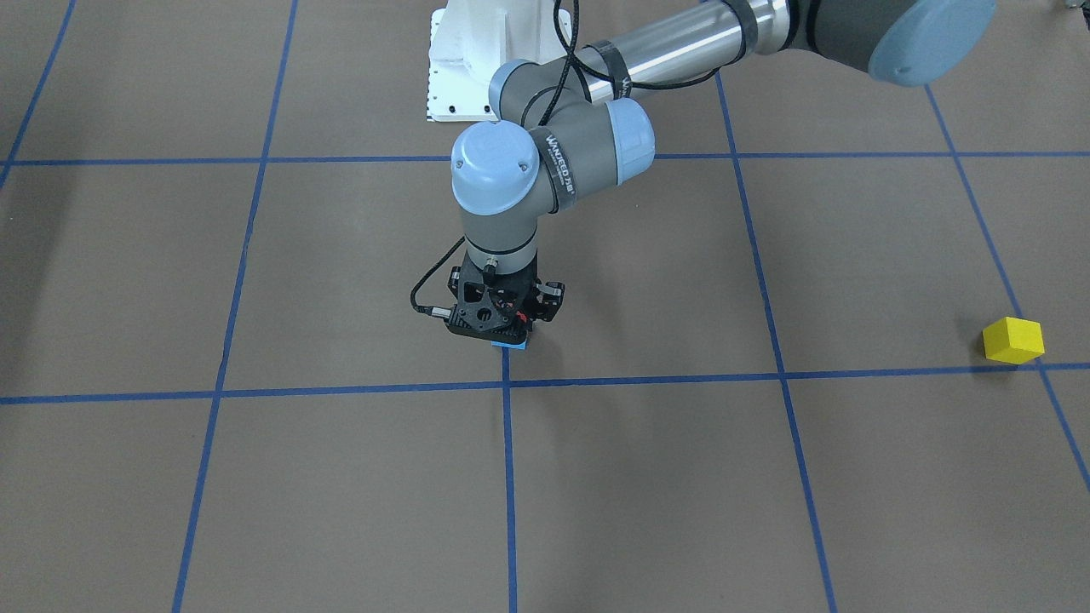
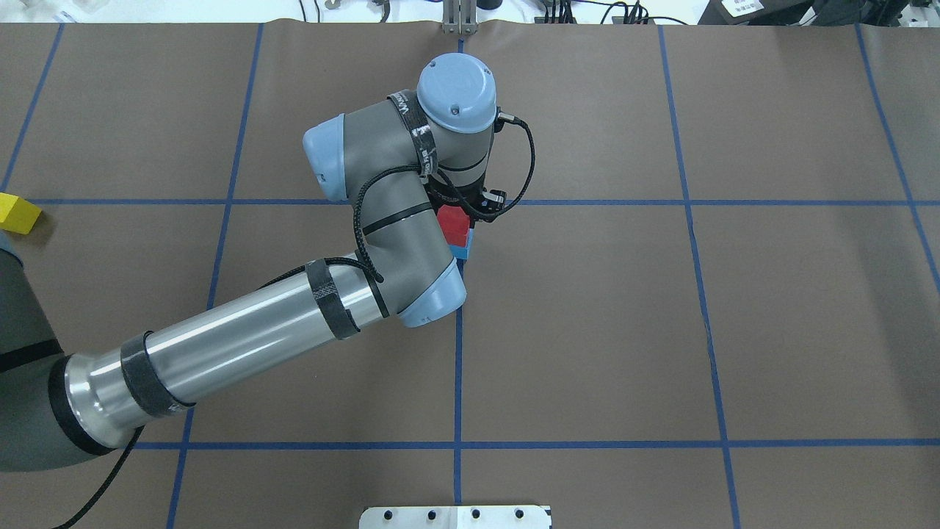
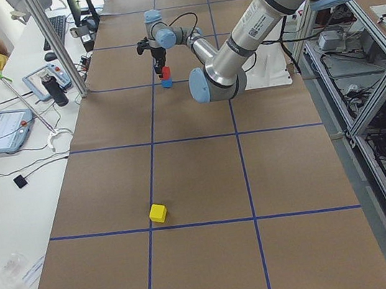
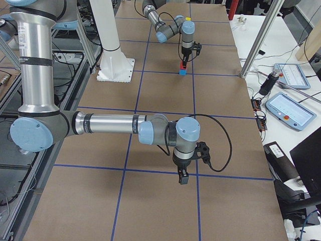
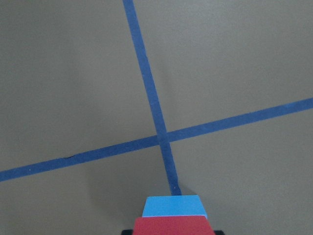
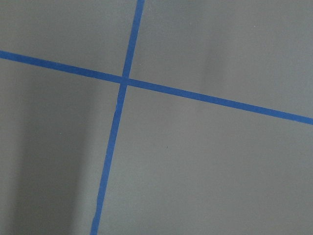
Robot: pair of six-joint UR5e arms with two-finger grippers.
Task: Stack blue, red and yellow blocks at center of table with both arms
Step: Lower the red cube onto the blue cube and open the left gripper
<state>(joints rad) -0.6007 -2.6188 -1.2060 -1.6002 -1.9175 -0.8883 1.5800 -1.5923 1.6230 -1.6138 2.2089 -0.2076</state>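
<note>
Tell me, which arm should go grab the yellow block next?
Probably the left. The yellow block sits at the left end of the table, and the left gripper, over the red block in the middle, is nearer than the right gripper at the other end.

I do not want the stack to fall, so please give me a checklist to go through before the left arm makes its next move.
1. Red block rests on blue block: ok, both side views show red directly on top.
2. Stack at the centre: ok, the blue block sits just short of the tape crossing.
3. Left claw released from the red block: not yet, the claw still holds it.
4. Yellow block free for pickup: ok, it stands alone on the table, far out on the robot's left.
5. Right claw away from the stack: ok. Open or shut: cannot tell.
</note>
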